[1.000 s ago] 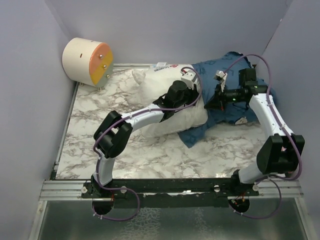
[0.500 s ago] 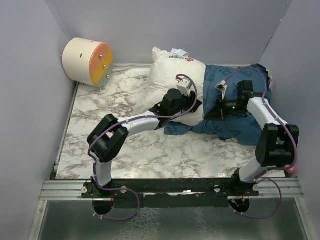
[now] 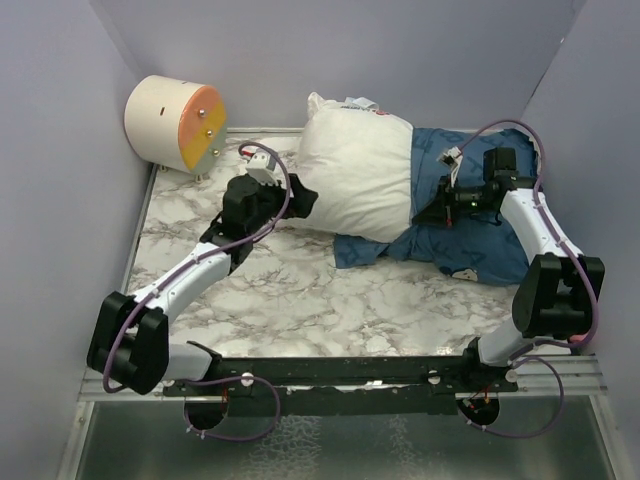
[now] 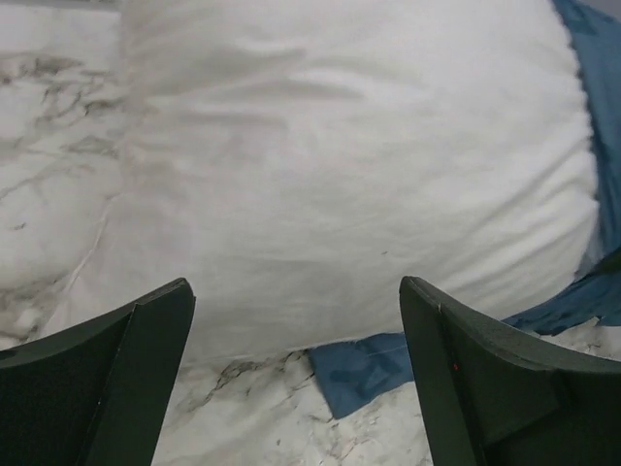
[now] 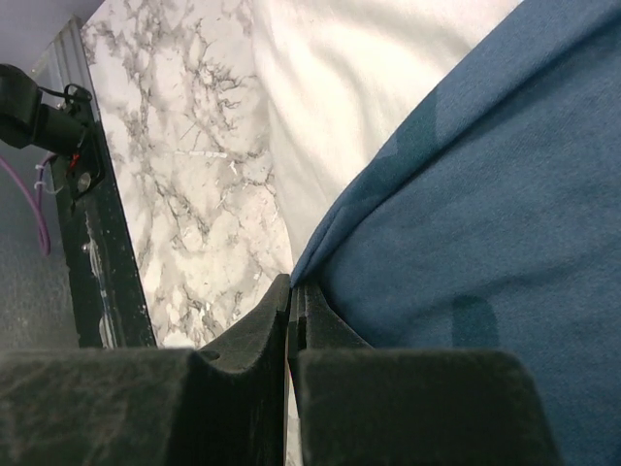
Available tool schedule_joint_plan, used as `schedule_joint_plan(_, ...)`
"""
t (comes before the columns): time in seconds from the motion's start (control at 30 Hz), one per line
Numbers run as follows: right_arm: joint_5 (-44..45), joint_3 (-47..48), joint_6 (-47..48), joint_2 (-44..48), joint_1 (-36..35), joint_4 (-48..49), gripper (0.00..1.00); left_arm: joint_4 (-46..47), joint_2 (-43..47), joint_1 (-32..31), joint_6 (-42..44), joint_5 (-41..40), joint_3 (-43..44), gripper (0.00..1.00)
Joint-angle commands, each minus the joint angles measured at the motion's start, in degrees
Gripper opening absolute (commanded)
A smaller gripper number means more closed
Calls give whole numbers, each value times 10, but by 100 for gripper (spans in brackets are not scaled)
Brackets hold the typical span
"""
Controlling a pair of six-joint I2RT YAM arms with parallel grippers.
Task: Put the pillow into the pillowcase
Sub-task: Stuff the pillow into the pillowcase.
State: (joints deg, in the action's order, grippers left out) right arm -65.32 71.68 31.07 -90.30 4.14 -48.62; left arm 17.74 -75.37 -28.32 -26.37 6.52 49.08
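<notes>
The plump white pillow [image 3: 355, 175] lies at the back of the marble table, its right end tucked inside the blue pillowcase [image 3: 470, 235]. My left gripper [image 3: 298, 198] is open just left of the pillow, holding nothing. In the left wrist view its fingers [image 4: 146, 340] frame the pillow [image 4: 340, 165] and a blue pillowcase corner [image 4: 374, 369] under it. My right gripper [image 3: 422, 212] is shut on the pillowcase's open edge. In the right wrist view that gripper [image 5: 291, 286] pinches the hem of the pillowcase [image 5: 466, 214], with the pillow [image 5: 349, 87] beyond it.
A cream cylinder with an orange face [image 3: 175, 122] stands at the back left corner. Lavender walls close in the marble table [image 3: 300, 300] at the left, back and right. A metal rail [image 3: 340, 372] runs along the front edge.
My left gripper has opened, let go of the pillow and drawn back to the left. The pillow has shifted toward the back right, deeper into the case. The right gripper stays shut on the hem.
</notes>
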Motion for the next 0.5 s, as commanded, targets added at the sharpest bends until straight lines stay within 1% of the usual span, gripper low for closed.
schedule_joint_plan(0.0,-26,16,-11,15,3,3,1,-34,-16,58,-21,113,-36,90)
schedule_joint_plan(0.17,-21,15,-13,14,3,4,1,-14,-71,92,-20,155,-20,92)
schedule_joint_plan(0.27,-22,17,-16,14,3,6,1,20,-117,95,-25,188,-10,93)
schedule_joint_plan(0.33,-25,21,-20,13,3,7,1,45,-156,96,-38,216,0,92)
schedule_joint_plan(0.37,-28,26,-26,11,3,9,1,58,-174,94,-46,234,5,89)
schedule_joint_plan(0.43,-38,37,-42,7,1,18,1,83,-208,90,-59,263,15,79)
schedule_joint_plan(0.47,-43,43,-53,5,-3,25,1,96,-227,87,-64,279,21,69)
